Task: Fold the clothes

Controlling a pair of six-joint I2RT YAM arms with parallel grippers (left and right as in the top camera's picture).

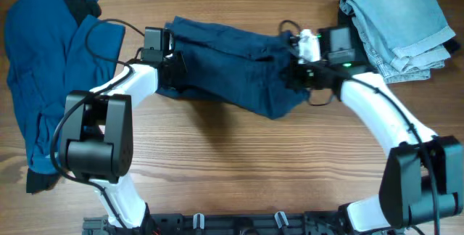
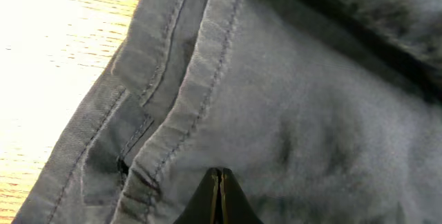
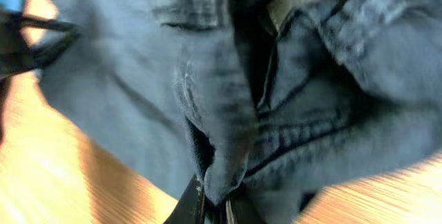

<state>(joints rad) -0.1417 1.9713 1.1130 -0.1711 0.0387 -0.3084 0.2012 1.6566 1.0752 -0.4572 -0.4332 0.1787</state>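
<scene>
Dark blue trousers [image 1: 232, 64] lie bunched across the middle of the table between my two arms. My left gripper [image 1: 168, 64] is at their left end; in the left wrist view its fingers [image 2: 219, 182] are closed together over the seamed grey-blue cloth [image 2: 290, 113], with no fabric showing between the tips. My right gripper [image 1: 299, 72] is at their right end; in the right wrist view the fingers [image 3: 214, 207] are shut on a fold of the trousers [image 3: 221, 134], lifted off the wood.
A blue shirt [image 1: 51, 68] lies in a loose heap at the far left. Folded light-blue jeans [image 1: 402, 25] sit at the back right corner. Bare wood fills the front of the table [image 1: 239, 170].
</scene>
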